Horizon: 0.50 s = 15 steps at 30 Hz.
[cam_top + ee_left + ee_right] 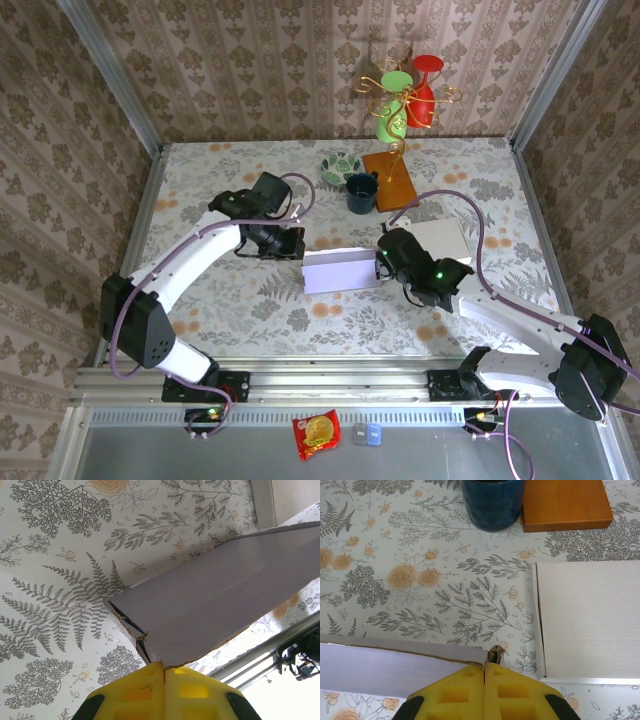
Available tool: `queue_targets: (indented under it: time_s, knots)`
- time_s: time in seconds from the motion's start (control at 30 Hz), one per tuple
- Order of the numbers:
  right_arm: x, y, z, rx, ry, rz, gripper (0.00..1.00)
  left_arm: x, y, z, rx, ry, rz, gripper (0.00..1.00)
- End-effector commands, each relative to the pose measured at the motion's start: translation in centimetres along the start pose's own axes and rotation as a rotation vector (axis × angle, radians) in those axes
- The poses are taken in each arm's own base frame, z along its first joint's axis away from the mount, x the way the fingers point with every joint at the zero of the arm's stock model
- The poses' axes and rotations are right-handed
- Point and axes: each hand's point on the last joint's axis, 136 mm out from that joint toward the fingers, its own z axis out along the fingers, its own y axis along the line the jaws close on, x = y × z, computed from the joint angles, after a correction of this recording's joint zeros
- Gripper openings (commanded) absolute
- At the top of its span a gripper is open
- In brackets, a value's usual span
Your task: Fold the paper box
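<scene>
Currently the pale lilac paper box (340, 270) is held up above the middle of the floral-patterned desk (250, 310), stretched between the two arms with one long wall raised on edge. The left end effector (164, 669) has its yellow pads pressed together, and the box's torn left corner runs straight into the seam between them, so it looks clamped on that corner. The right end effector (485, 669) is closed the same way on the wall's right end. Just beside it a flat white cardboard panel (590, 615) lies on the desk; whether it joins the raised wall I cannot tell. A dark blue mug (492, 502) and an orange wooden block (565, 502) stand further back, well apart from the work. By my judgement the fold is at an early stage: one wall is stood up and no corners are locked. Next, both ends need turning together along the crease, gently, since the corners are already frayed.
</scene>
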Motion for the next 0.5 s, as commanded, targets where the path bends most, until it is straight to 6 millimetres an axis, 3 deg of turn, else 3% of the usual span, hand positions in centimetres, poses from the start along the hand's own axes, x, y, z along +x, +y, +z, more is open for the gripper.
queue_targets:
  time_s: [0.0,0.47]
  knots:
    - [1.0,-0.1,0.1,0.019,0.045,-0.012,0.0,-0.3,-0.8,0.1,0.055,0.0,-0.033,0.02]
    - [1.0,-0.1,0.1,0.018,0.039,-0.017,0.0,0.2,0.4,1.4,0.062,-0.065,0.001,0.02]
